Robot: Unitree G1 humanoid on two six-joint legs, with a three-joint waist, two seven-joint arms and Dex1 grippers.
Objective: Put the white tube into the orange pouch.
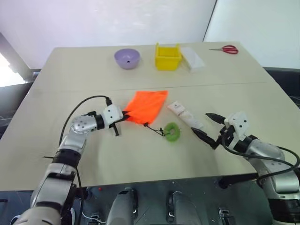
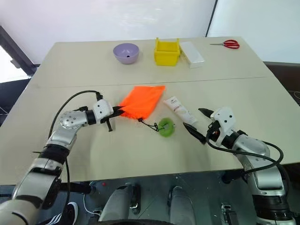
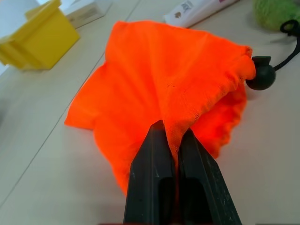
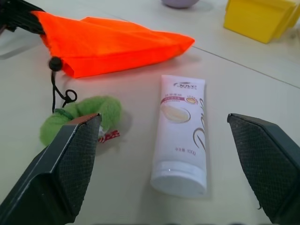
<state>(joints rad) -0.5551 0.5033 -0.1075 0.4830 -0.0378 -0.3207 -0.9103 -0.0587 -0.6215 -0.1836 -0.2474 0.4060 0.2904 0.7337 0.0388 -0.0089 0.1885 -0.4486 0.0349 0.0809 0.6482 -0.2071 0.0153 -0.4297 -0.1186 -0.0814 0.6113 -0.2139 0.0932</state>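
I'm seeing the orange pouch (image 1: 146,106) lying flat on the bench (image 1: 70,79), one corner lifting; the white tube (image 1: 185,115) is lying just beside it, apart.

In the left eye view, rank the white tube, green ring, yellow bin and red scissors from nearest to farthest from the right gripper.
1. White tube: lying just ahead of the open right gripper, toward the robot's left.
2. Green ring: farther to the robot's left, past the tube.
3. Yellow bin: at the table's far edge, middle.
4. Red scissors: at the far right corner.
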